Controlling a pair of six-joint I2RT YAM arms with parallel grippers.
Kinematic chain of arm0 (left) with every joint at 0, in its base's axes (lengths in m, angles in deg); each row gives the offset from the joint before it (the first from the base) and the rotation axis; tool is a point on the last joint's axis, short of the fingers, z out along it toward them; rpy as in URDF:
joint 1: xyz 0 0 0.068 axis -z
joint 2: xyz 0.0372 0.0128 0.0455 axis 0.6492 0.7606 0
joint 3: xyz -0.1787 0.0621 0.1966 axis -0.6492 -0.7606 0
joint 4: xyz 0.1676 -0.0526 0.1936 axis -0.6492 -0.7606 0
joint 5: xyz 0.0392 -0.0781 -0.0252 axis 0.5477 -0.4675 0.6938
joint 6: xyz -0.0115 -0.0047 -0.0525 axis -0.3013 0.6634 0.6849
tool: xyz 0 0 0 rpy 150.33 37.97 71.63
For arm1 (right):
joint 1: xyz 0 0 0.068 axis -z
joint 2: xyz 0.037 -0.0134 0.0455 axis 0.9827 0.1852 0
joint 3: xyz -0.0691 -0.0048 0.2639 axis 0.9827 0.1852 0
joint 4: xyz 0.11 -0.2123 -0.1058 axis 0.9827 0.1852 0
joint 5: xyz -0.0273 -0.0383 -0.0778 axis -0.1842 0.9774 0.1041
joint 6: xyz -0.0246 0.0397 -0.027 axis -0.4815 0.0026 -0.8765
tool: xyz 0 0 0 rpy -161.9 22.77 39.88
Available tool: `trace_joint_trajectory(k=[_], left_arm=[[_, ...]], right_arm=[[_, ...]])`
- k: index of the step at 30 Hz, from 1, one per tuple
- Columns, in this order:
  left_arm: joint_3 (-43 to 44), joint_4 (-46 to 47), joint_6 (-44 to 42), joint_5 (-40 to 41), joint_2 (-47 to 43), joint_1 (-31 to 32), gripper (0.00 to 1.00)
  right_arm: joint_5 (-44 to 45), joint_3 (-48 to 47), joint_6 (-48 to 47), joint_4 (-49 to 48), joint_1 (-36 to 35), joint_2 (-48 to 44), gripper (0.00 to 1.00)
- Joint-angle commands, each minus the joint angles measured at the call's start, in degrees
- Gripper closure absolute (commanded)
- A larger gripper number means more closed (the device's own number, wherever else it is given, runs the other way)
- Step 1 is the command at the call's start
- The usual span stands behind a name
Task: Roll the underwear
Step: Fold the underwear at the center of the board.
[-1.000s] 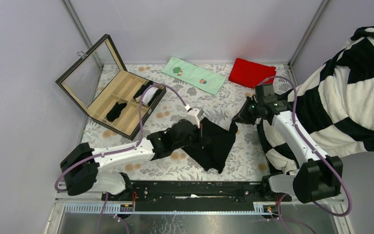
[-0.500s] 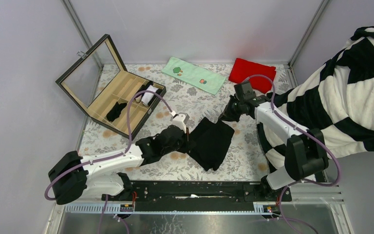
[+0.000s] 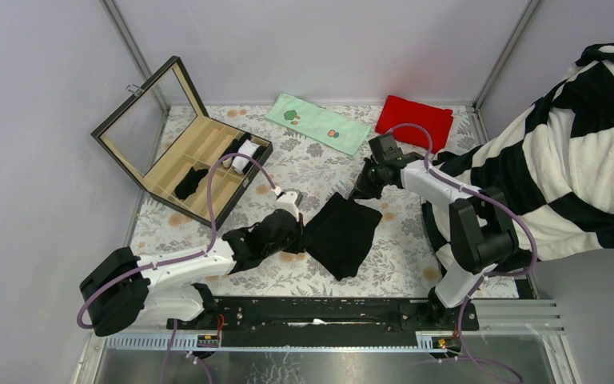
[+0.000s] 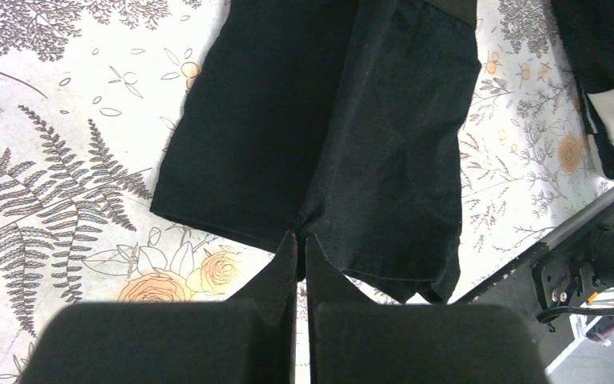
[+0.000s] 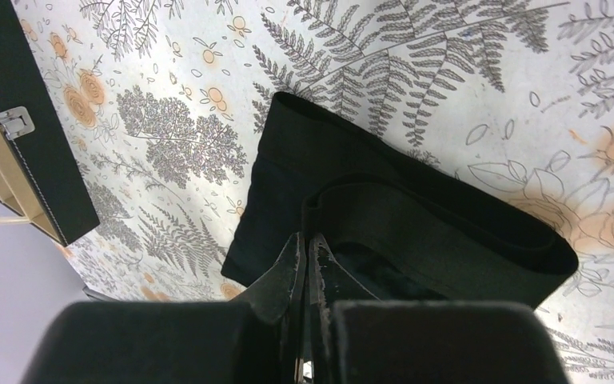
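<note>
Your left gripper (image 4: 301, 240) pinches the hem of the matte black underwear (image 3: 340, 234); your right gripper (image 5: 305, 240) clamps its thick waistband, over fern-printed tablecloth (image 3: 328, 164).

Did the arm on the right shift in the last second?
Yes. The right arm swung leftward in the overhead view: its wrist went from below the red cloth's right end to below its left corner, nearer the green towel.

L arm (image 3: 184, 268): low, stretched from near-left base twd table centre.
L gripper (image 4: 301, 238): jaws together, tips pinching underwear (image 4: 320, 136) hem.
R arm (image 3: 440, 188): elbow raised, forearm reaching left.
R gripper (image 5: 305, 238): jaws together, pinching waistband.
</note>
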Motion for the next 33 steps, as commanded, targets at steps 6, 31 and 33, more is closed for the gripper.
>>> trace_joint_trajectory(k=[6,31,33], left_arm=[[-1.97,-0.23,0.01,2.06,0.89,-1.78,1.0],[0.88,-9.67,-5.43,9.81,-6.9,-9.34,0.35],[0.44,-7.81,-6.94,6.03,-5.8,-9.37,0.33]], right_arm=[[1.05,-5.03,-1.06,-0.78,-1.75,4.99,1.0],[7.95,-5.72,-12.89,4.63,1.43,-4.59,0.3],[5.85,-1.0,-14.15,3.23,2.91,-8.1,0.3]])
